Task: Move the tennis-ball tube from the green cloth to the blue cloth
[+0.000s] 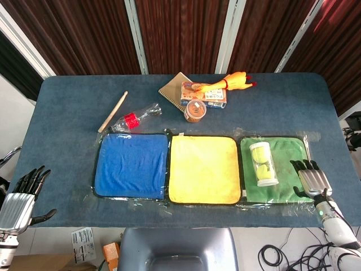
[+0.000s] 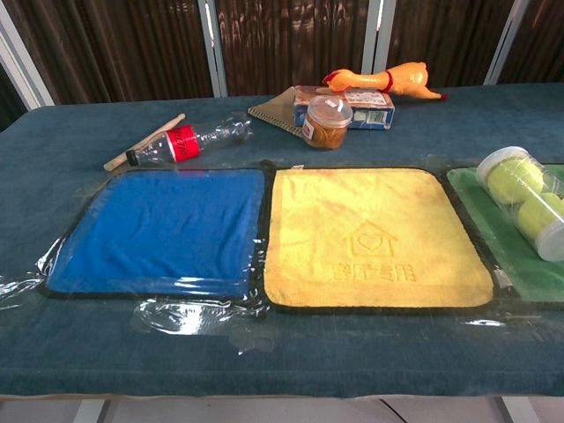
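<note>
The clear tennis-ball tube [image 1: 263, 164] [image 2: 526, 199], with yellow balls inside, lies on its side on the green cloth [image 1: 287, 152] [image 2: 520, 264] at the right. The blue cloth [image 1: 131, 164] [image 2: 163, 229] lies flat at the left with nothing on it, and a yellow cloth [image 1: 204, 168] [image 2: 370, 233] sits between them. My right hand [image 1: 312, 178] hovers at the green cloth's right edge, open, a short way right of the tube. My left hand [image 1: 22, 196] hangs off the table's near-left corner, open and holding nothing. Neither hand shows in the chest view.
At the back lie a wooden stick [image 1: 113, 112], an empty plastic bottle with a red label [image 1: 135, 119], a notebook [image 1: 174, 87], a small box [image 1: 204, 96], a round jar [image 1: 195, 110] and a rubber chicken [image 1: 231, 82]. The near table edge runs just below the cloths.
</note>
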